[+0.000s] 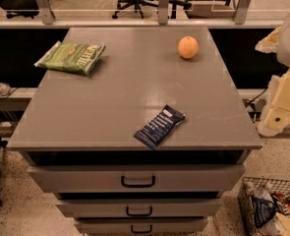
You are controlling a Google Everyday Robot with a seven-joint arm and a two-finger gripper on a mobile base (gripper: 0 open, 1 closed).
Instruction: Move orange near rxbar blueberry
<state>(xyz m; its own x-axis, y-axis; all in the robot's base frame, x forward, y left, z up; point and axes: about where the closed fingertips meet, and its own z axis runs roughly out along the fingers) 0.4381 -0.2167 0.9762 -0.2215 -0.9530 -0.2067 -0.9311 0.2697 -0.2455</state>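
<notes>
The orange [188,47] sits on the grey cabinet top [125,97] at the far right. The rxbar blueberry [159,126], a dark navy wrapper with pale text, lies near the front edge, right of centre, its lower end slightly over the edge. The two are well apart. My arm hangs off the right side of the cabinet, and its gripper [278,116] is beside the cabinet's right edge, away from both things and holding nothing I can see.
A green chip bag [71,56] lies at the far left of the top. Drawers [137,180] are below the front. A wire basket of packets [272,208] stands on the floor at the right. Office chairs stand behind a rail.
</notes>
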